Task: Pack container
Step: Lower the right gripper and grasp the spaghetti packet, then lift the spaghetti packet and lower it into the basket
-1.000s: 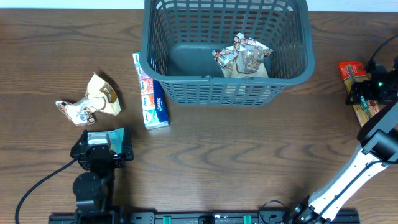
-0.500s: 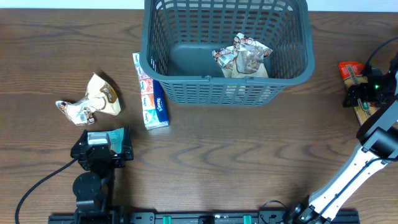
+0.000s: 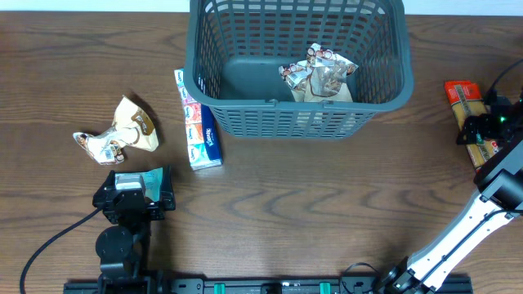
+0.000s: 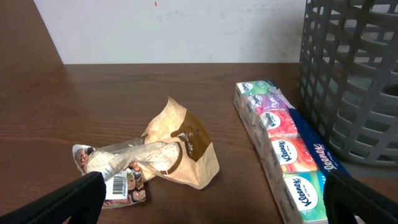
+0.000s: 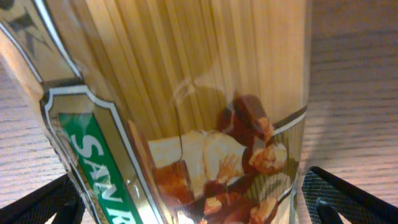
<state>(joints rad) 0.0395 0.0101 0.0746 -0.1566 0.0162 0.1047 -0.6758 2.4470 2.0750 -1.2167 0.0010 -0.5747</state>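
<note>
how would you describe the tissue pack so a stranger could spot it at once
Find the big dark grey basket at the far middle of the wooden table. Flat on the wood just outside its left wall lies a long, narrow strip of Kleenex tissue packs. Unlike the crumpled tan snack packet farther left, it is straight-edged with bright multicoloured panels.

Dark wooden table, white wall
</note>
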